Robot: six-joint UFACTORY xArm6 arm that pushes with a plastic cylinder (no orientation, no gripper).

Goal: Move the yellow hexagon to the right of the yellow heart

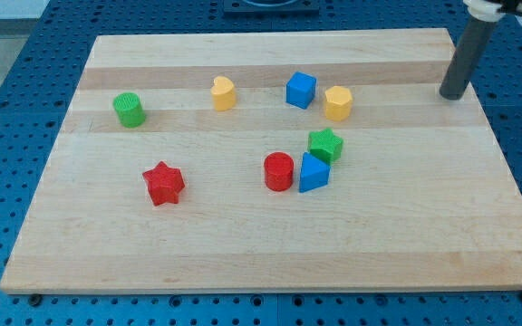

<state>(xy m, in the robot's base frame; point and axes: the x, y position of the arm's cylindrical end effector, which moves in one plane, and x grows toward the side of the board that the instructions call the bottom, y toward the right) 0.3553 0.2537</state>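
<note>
The yellow hexagon (337, 102) stands in the upper middle of the wooden board, just right of the blue cube (301, 90). The yellow heart (223, 92) stands left of the blue cube, so the cube is between the two yellow blocks. My tip (452, 94) rests near the board's upper right edge, well to the right of the yellow hexagon and touching no block.
A green cylinder (130, 110) stands at the left. A red star (163, 184) is at lower left. A red cylinder (279, 171), a blue triangular block (314, 173) and a green star (325, 144) cluster below the hexagon. The board (406, 244) lies on a blue perforated table.
</note>
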